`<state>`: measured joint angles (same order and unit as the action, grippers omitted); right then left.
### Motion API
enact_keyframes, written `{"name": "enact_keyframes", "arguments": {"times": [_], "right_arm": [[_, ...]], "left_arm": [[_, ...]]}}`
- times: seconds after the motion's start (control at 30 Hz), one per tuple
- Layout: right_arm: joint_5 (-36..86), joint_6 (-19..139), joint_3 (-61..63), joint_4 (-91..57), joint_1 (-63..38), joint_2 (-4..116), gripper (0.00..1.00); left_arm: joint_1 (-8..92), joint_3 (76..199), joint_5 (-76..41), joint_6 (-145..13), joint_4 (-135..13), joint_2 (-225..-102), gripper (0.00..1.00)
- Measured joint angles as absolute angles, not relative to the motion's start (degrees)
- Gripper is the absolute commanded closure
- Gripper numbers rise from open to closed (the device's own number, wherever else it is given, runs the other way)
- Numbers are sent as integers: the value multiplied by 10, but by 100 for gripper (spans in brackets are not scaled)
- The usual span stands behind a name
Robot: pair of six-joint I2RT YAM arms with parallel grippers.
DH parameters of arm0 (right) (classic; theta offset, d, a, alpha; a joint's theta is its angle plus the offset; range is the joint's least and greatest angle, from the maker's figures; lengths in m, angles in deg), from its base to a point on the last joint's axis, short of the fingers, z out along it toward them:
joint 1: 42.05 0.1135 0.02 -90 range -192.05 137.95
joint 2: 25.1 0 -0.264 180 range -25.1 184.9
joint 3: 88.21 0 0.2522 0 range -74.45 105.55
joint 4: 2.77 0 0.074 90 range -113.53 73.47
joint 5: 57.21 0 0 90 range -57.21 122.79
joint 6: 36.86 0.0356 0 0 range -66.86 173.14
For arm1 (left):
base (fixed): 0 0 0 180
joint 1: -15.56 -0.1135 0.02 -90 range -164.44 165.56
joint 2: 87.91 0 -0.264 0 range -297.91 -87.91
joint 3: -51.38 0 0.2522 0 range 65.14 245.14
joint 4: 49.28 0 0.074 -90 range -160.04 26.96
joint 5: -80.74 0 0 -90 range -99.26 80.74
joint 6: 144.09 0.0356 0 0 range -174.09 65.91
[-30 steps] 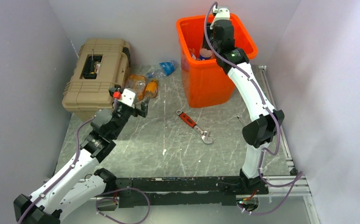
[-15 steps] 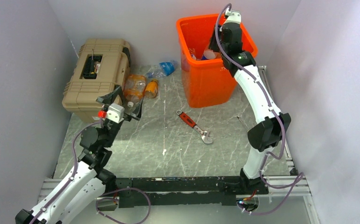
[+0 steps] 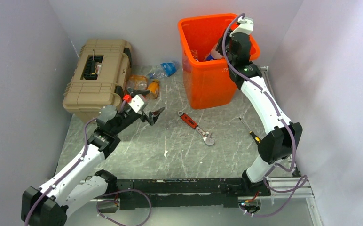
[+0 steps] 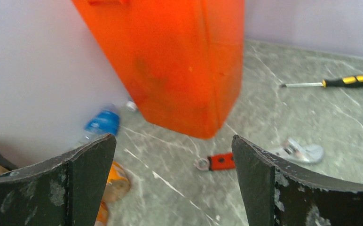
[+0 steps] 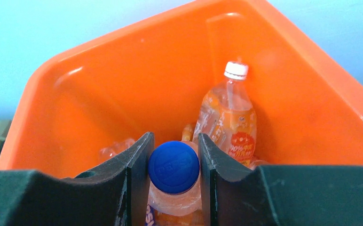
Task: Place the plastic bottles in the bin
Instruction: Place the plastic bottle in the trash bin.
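Note:
My right gripper [image 5: 174,160] is shut on the neck of a clear bottle with a blue cap [image 5: 174,167], held above the inside of the orange bin [image 5: 123,84]. From above, that gripper [image 3: 223,52] hangs over the bin's right side [image 3: 208,89]. A white-capped orange bottle [image 5: 229,117] leans inside the bin among other bottles. My left gripper [image 3: 152,115] is open and empty, high over the table left of the bin. Two orange bottles [image 3: 139,84] [image 3: 153,88] and a blue-labelled clear bottle [image 3: 165,69] lie on the table behind it; the blue-labelled bottle [image 4: 102,122] also shows past my left finger.
A tan toolbox [image 3: 97,75] stands at the back left. A red-handled wrench [image 3: 196,127] lies in front of the bin, and a small screwdriver [image 3: 250,129] lies to its right. Grey walls close in the table on three sides.
My left arm swung from beside the toolbox out to the right, toward the wrench, gripper still open. My right arm carried its bottle rightward over the bin, uncovering the screwdriver.

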<state>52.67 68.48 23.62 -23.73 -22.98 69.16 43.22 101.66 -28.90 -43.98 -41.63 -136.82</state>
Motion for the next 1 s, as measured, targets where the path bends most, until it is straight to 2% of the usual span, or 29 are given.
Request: {"name": "enact_keyframes", "arguments": {"times": [0.2, 0.4, 0.63, 0.67, 0.7, 0.73, 0.77, 0.8, 0.87, 1.0], "right_arm": [[498, 714, 289, -225, -262, 738, 100], [483, 707, 458, -261, -260, 825, 100], [472, 668, 494, -270, -248, 847, 100], [471, 661, 495, -271, -245, 852, 96], [469, 655, 495, -272, -243, 860, 87], [466, 649, 496, -274, -240, 868, 68], [462, 645, 496, -277, -238, 877, 59], [460, 641, 496, -282, -237, 885, 43], [455, 637, 496, -293, -234, 904, 31], [445, 639, 512, -327, -231, 919, 13]], "left_arm": [[432, 1017, -314, -443, -455, -1388, 1], [432, 1017, -313, -442, -454, -1373, 0], [432, 1017, -313, -442, -455, -1378, 0], [432, 1016, -313, -442, -455, -1378, 0], [432, 1017, -313, -442, -455, -1379, 1], [432, 1017, -312, -442, -455, -1380, 1], [432, 1017, -312, -441, -455, -1382, 1], [432, 1017, -312, -441, -455, -1383, 1], [432, 1016, -310, -441, -455, -1385, 1], [432, 1017, -309, -441, -456, -1389, 1]]}}
